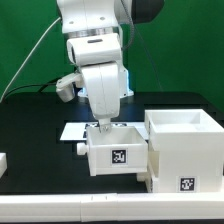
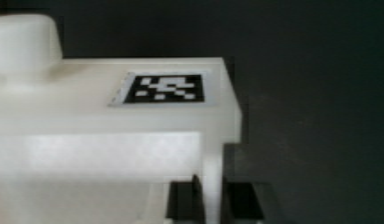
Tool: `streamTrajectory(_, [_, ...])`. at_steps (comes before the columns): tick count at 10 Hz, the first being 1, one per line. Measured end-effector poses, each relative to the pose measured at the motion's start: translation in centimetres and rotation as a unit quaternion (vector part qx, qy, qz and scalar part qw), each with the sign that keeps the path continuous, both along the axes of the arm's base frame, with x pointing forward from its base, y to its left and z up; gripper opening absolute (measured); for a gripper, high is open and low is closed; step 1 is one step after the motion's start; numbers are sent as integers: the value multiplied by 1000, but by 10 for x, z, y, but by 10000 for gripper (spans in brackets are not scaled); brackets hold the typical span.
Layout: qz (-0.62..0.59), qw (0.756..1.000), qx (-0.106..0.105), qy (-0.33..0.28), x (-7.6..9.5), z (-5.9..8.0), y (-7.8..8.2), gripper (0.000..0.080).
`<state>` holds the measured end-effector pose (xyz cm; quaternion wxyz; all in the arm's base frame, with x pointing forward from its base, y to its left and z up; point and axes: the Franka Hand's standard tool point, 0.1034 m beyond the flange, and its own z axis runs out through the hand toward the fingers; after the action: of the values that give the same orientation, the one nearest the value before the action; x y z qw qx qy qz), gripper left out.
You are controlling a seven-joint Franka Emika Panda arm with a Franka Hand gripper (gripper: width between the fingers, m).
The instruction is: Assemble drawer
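Note:
The drawer (image 1: 116, 152), a small low white open-topped tray with a black-and-white tag on its front, sits right beside the tall white cube casing (image 1: 186, 150), on the casing's left in the exterior view. My gripper (image 1: 101, 125) comes down from above onto the drawer's wall, shut on it. In the wrist view the drawer (image 2: 118, 140) fills the left and lower part of the frame, with its tag and a round knob (image 2: 25, 45). My gripper (image 2: 217, 203) has both dark fingers (image 2: 185, 203) clamped on the thin white wall. Whether the drawer rests on the table or is lifted is unclear.
The marker board (image 1: 75, 130) lies flat on the black table behind the drawer. A small white part (image 1: 3, 162) shows at the exterior view's left edge. A white rail on the table runs along the bottom.

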<state>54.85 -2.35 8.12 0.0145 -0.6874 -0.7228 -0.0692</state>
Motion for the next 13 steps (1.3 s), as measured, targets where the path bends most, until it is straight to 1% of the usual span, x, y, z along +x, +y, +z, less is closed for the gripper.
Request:
streamTrajectory(1, [-11, 1000, 2, 2, 1, 1, 10, 38])
streamTrajectory(2, [-29, 1000, 4, 4, 3, 2, 15, 38])
streamTrajectory(4, [-53, 999, 6, 7, 4, 2, 22, 38])
streamTrajectory(8, [-61, 998, 9, 9, 5, 0, 35, 38])
streamTrajectory(13, [-62, 998, 10, 1, 5, -1, 35, 38])
